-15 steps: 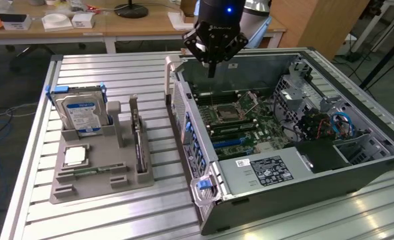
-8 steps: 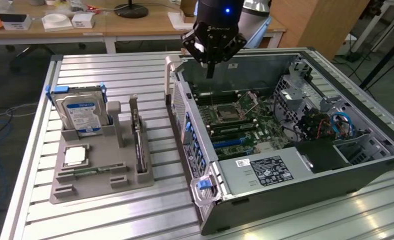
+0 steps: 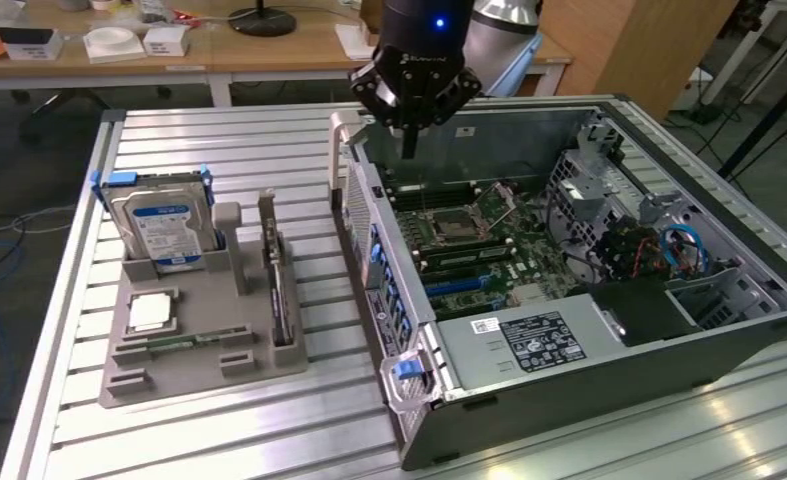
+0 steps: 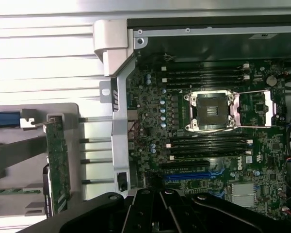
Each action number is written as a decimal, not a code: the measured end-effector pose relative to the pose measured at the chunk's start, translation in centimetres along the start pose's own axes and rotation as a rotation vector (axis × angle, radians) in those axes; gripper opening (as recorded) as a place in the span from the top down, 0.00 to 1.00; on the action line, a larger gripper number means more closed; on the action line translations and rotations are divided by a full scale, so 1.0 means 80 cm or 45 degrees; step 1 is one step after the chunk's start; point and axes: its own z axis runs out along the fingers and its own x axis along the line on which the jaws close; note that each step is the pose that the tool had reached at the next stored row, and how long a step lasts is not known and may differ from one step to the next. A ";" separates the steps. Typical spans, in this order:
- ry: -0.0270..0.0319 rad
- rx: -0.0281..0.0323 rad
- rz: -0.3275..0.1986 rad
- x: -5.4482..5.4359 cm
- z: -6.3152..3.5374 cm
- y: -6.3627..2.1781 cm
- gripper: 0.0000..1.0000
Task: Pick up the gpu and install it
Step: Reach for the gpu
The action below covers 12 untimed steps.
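**While the gpu sits racked, the pincer hangs shut over the open case**

Because the gpu (image 3: pixel 281 290), a thin flat card of dark green circuit board with a silver metal end bracket, stands on its long edge in a slot of the grey moulded plastic holder (image 3: pixel 200 365), its upper edge is left free for a grip from above. You have not picked it up. It is well apart from the black pincer (image 3: pixel 407 150), whose fingers are pressed together on nothing. The pincer hangs above the far end of the open dark metal computer case (image 3: pixel 567 410), close to the case wall on the holder's side.

The case lies on its side, so the green motherboard (image 3: pixel 480 240) faces up with its glossy sockets and long slots exposed from overhead. In the same holder, the silver hard drive with the blue-white label (image 3: pixel 166 230) stands upright and a small square processor chip (image 3: pixel 150 312) lies flat. The ribbed aluminium worktop (image 3: pixel 233 140) carries the holder and the case side by side.
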 end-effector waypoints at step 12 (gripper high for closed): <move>0.0002 0.0002 0.000 0.010 0.002 -0.001 0.89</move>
